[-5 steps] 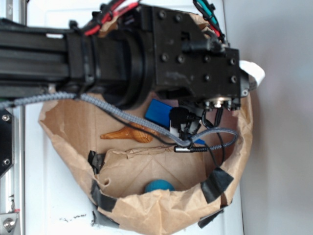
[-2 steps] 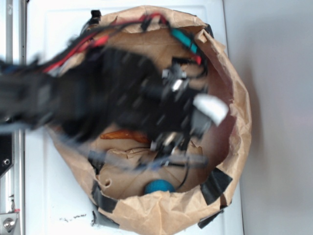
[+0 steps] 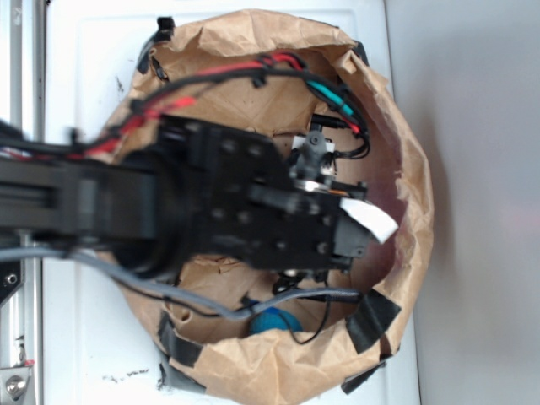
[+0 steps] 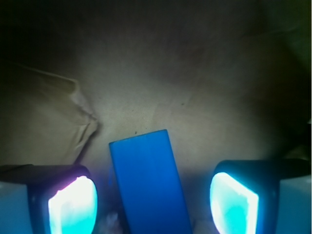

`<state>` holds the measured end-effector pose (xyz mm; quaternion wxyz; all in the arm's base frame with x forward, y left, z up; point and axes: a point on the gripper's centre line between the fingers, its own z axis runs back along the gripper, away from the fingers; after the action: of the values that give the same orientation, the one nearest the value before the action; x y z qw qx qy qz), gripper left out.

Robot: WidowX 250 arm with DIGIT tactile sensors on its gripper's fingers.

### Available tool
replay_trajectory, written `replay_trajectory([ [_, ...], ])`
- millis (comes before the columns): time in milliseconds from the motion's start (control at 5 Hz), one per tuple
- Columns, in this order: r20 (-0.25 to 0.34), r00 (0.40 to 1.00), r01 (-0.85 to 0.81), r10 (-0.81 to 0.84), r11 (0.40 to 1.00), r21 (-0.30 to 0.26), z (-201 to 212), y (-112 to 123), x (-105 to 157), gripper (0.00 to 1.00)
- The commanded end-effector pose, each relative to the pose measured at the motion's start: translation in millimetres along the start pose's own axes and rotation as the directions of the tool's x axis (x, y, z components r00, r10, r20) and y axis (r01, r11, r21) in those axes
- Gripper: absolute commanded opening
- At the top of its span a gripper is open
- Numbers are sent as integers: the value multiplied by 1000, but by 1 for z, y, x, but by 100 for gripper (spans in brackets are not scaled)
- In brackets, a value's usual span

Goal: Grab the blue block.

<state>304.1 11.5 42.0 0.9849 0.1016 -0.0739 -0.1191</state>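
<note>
Blue block, exterior view: not visible; the arm covers the middle of the paper bag (image 3: 396,152), so its position cannot be read from here.
Arm, exterior view: black arm reaches in from the left, with its head over the bag's interior, judged to be lined up for a grasp.
Paper bag: brown, rim rolled open and patched with black tape, lying on the white surface (image 3: 93,354); it serves as the bin holding the objects.
Teal ball (image 3: 272,321): round, near the bag's lower rim, partly behind a grey cable; not the target.
Blue block (image 4: 148,183), wrist view: flat bright-blue slab, sharp edges, smooth face; lies on the brown paper floor, long axis running away from the camera and slightly tilted.
End effector (image 4: 152,204), wrist view: wide open, holding nothing; the two glowing pads stand either side of the block, apart from it, the left pad nearer.
Step in hand: block is bracketed across its narrow width, a placement that suits closing on the long edges.
Task state: grasp not yet made.
</note>
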Motion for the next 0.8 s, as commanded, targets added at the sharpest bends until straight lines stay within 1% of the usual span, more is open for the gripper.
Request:
replay_trajectory([
  [0,-22,1000,5,-5,1000,14,-18,-4,26,100],
  [200,2,1000,5,-5,1000,24,-17,-6,23,62],
  [400,37,999,-24,24,1000,9,-11,1,22,0],
  [600,57,998,-32,32,999,3,-7,5,20,0],
])
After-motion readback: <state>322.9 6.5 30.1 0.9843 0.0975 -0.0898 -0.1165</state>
